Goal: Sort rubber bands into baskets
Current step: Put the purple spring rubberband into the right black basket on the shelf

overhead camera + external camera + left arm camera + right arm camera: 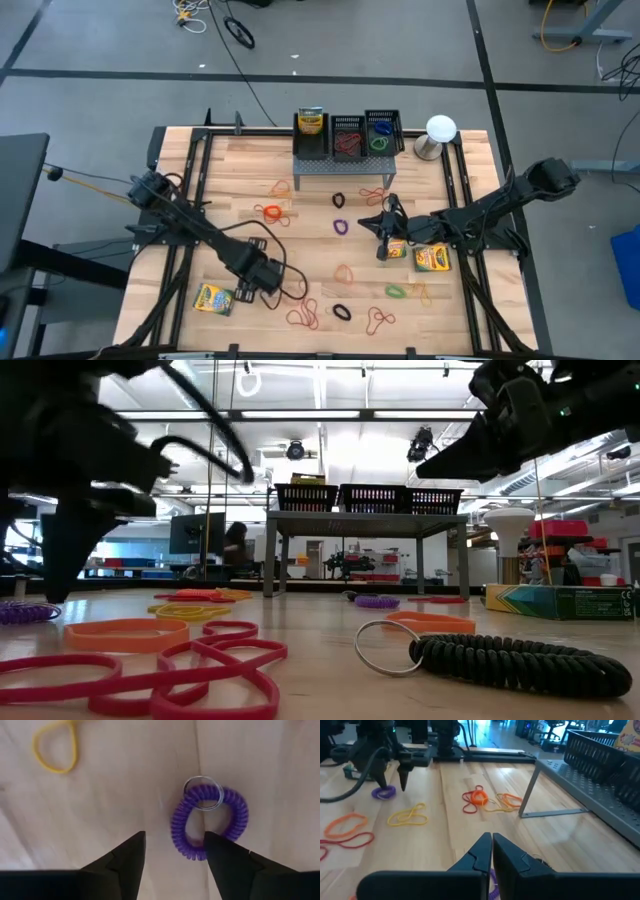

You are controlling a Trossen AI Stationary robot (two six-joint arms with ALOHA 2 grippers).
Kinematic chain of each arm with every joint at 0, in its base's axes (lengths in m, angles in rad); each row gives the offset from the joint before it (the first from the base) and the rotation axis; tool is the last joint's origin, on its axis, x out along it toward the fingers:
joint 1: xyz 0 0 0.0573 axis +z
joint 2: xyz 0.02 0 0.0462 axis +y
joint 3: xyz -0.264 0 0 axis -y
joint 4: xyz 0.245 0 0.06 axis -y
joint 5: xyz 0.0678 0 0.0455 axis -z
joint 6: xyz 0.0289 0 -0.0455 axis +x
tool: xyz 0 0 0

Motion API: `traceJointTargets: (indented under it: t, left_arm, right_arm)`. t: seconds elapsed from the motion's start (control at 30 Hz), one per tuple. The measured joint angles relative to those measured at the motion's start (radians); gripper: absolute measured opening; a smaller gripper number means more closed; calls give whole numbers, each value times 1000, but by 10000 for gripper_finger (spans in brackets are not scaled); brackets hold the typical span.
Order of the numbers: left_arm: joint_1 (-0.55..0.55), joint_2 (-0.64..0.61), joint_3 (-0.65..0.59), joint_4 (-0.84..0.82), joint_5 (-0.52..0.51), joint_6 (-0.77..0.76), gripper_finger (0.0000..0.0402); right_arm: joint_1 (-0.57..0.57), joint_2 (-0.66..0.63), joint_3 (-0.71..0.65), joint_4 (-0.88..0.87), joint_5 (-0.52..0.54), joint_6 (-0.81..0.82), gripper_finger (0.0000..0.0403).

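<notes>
Left gripper (172,851) hovering low over purple coil band (209,822), jaws apart, nothing held; one finger (227,857) overlapping coil's near edge, other on bare wood beside it. Sits at front-left of table (460,310), near crayon box (213,298).

Coil band: light, springy plastic, metal ring (202,799) on far side. Probably squirms and rolls under a pinch; flat on wood, so little edge to catch. Best bet: straddle one side of the loop, avoid the ring, close slowly.

Yellow rubber band (55,749) nearby: thin, floppy, harder to lift.

Right gripper (491,851) closed, empty, parked mid-table right.

Baskets (348,135) on grey stand (345,166) at far edge, well apart from the coil.
</notes>
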Motion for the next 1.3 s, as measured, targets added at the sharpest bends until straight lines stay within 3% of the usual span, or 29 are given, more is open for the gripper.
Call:
traceJointTargets:
  t: [0.2, 0.5, 0.6, 0.77, 0.9, 1.03, 1.17, 1.3]
  left_arm:
    - [-11, 26, 1, 18, -2, -4, 171]
    - [-12, -6, -1, 10, 44, -13, 24]
    - [-12, -63, -1, 1, 29, -54, 12]
    - [7, -203, -62, 94, -104, -94, 9]
    - [63, -336, -242, 391, -257, -107, 8]
    - [161, -395, -475, 970, -328, -30, 10]
    - [262, -324, -652, 1607, -329, 23, 10]
    - [329, -199, -703, 1932, -328, 54, 10]
  right_arm:
    - [0, 0, 0, 3, 0, 0, 25]
    - [0, 0, 0, 3, 0, 1, 25]
    - [0, 0, 0, 3, -1, 19, 25]
    - [0, 0, 0, 3, -30, 82, 25]
    - [1, 0, 0, 2, -84, 188, 25]
    - [19, 15, 1, 7, -116, 272, 25]
    - [38, 81, 13, 2, -108, 390, 25]
    - [57, 165, 70, 10, -10, 475, 30]
